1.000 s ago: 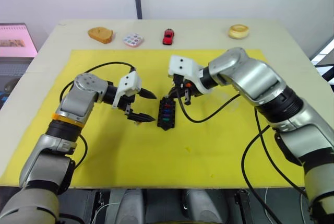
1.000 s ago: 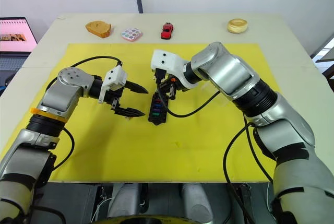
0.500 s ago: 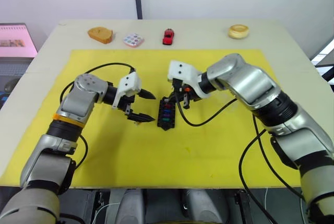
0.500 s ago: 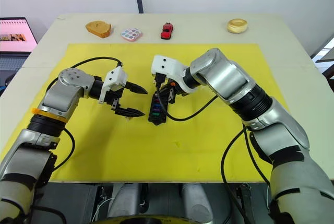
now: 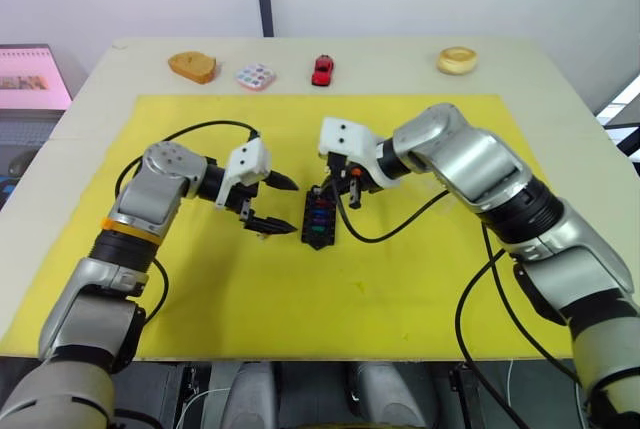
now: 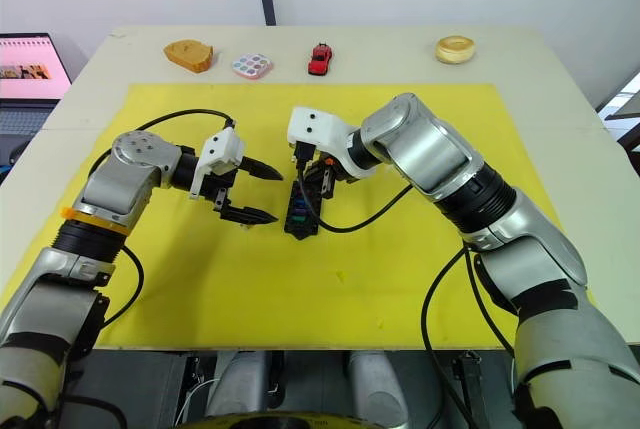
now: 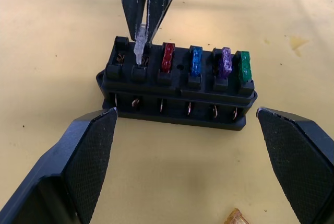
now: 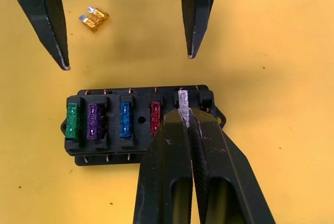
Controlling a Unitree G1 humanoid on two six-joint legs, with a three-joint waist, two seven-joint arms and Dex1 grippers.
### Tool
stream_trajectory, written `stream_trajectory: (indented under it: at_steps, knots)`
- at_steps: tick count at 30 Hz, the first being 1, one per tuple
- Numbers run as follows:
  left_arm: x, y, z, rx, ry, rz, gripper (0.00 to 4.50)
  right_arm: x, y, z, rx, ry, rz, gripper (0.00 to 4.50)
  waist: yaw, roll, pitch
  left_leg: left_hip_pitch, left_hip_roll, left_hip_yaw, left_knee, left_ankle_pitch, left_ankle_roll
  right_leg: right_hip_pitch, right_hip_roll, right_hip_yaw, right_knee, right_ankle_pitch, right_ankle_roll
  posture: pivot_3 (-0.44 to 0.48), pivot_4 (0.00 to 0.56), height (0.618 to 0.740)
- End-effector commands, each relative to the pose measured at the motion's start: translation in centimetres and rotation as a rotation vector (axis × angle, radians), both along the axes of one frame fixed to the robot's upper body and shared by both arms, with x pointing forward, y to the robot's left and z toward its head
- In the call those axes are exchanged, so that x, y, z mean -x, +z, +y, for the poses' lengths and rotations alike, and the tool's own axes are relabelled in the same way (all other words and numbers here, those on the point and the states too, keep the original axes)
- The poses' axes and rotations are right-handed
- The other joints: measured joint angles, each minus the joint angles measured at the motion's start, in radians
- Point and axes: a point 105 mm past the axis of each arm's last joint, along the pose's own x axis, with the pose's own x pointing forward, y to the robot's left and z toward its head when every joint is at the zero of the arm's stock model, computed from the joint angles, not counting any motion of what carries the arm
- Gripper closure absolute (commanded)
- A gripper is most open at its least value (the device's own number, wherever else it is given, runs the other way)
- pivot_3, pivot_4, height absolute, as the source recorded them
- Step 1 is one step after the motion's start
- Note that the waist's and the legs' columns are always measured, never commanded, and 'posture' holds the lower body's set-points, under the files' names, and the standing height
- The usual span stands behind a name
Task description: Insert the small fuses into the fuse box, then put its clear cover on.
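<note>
Since a second ago the right gripper [image 8: 186, 122] has stayed over the far end of the small black oblong plastic fuse box [image 5: 318, 217], while the left gripper [image 5: 283, 203] has kept its place beside it. That right gripper is clenched on a tiny pale grey translucent blade fuse [image 8: 182, 108], pinched between its two black fingers [image 8: 169, 166] and standing upright in the second slot from the box's end, its lower edge down at the slot. Four fuses already sit in the same row: a red fuse [image 8: 155, 116], a blue-teal fuse [image 8: 125, 118], a purple fuse [image 8: 93, 120] and a green fuse [image 8: 72, 120]. One end slot next to the grey fuse is empty.

Over on the other side, the left gripper hovers with its fingers spread wide, grasping nothing, its tips pointing at the long side of the fuse box and staying apart from it. A small amber blade fuse [image 8: 94, 19] lies flat on the yellow mat [image 5: 400, 279] just beside that gripper's fingertips, a little way off the box.

Along the far edge of the pale surface [image 5: 560, 89] sit a brown bread-like piece [image 5: 192, 66], a white tile with pastel dots [image 5: 256, 76], a little red toy car [image 5: 322, 69] and a tan ring-shaped object [image 5: 457, 59], all well apart from the box.
</note>
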Motion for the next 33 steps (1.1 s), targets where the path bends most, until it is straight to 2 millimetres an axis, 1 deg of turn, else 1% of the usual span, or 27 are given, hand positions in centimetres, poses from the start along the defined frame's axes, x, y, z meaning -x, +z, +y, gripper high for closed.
stream_trajectory:
  at_steps: [1, 24, 33]
  knots:
    - [0.2, 1.0, -0.1, 0.015, -0.011, -0.041, 0.02, -0.1, 0.9, 0.2, -0.021, 0.011, -0.027, 4.5, 0.0, 0.0, 0.0, 0.0, 0.0, 0.0, 0.0, 0.0, 0.0, 0.0, 0.0, 0.0, 0.0, 0.0, 0.0, 0.0, 0.15, 0.74]
    - [0.4, 0.9, -0.2, 0.017, -0.015, -0.041, 0.02, -0.6, -0.9, -0.3, 0.01, -0.015, -0.003, 4.5, -0.001, 0.0, 0.0, 0.001, 0.0, 0.0, 0.0, 0.0, 0.0, 0.0, 0.0, 0.0, 0.001, 0.0, 0.0, 0.0, 0.15, 0.74]
    - [0.8, 0.7, -0.3, 0.005, -0.033, -0.039, 0.02, -1.1, -1.6, -0.7, 0.049, -0.066, 0.018, 4.5, 0.0, 0.0, 0.0, 0.001, 0.0, 0.0, 0.001, 0.0, 0.0, 0.001, 0.0, 0.0, 0.001, 0.0, 0.0, 0.0, 0.15, 0.74]
